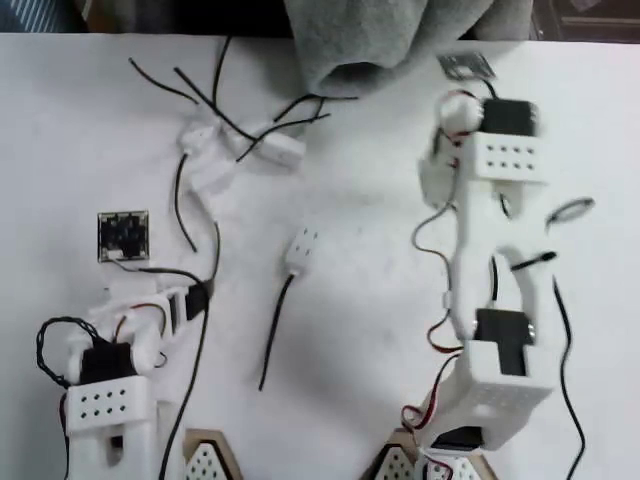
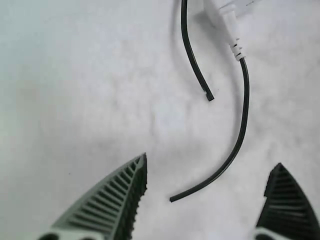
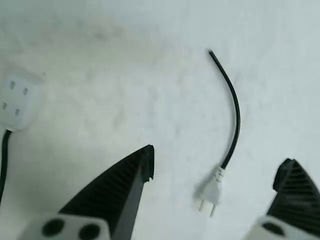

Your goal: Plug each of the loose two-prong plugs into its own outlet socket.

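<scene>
Hovering over white table point(image 1: 90, 120) (grey cloth point(image 1: 400, 40) at far edge), left pincer point(image 2: 211, 160) apart, right pincer point(image 3: 218, 154) apart

A robotics lab or hobby workshop is indicated. A plain white surface point(image 1: 370, 200) is shared by a white arm point(image 1: 105, 405) at its near left corner and a second arm point(image 1: 490, 290) near its right edge, both strung with bare wiring. Outlet sockets and plugs with short cut cables are scattered across it.
</scene>
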Robot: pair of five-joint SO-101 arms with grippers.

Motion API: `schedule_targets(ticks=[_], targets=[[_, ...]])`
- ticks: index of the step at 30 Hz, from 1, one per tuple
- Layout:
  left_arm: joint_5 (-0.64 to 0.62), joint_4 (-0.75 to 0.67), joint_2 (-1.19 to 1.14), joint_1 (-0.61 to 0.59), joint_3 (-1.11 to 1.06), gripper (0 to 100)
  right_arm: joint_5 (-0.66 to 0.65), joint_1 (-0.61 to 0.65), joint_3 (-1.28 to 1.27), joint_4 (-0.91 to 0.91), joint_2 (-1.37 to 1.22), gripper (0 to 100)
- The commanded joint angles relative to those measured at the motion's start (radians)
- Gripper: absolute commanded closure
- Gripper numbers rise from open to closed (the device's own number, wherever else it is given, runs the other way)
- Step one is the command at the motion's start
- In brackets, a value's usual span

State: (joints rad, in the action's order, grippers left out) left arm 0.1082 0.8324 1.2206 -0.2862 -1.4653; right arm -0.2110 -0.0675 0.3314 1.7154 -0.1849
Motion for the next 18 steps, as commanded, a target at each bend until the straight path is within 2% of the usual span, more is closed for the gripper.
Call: schedule_targets(ticks=[1, 3, 8, 14, 18], targets=[[-0.005, -0.02, 0.013, 0.012, 0.006, 63, -0.029, -0.104, -0.167, 0.005, 0.091, 62.9], [-0.005, -0.02, 0.013, 0.012, 0.006, 63, -0.043, -0.14, -0.25, 0.004, 0.102, 63.0], [-0.005, -0.02, 0.013, 0.012, 0.005, 63, -0.189, -0.199, -0.436, 0.004, 0.099, 66.0], [-0.005, -0.02, 0.013, 0.012, 0.003, 63, -0.19, -0.298, -0.514, -0.065, 0.099, 82.0], [-0.005, -0.02, 0.013, 0.012, 0.003, 63, -0.19, -0.369, -0.582, -0.173, 0.099, 84.4]])
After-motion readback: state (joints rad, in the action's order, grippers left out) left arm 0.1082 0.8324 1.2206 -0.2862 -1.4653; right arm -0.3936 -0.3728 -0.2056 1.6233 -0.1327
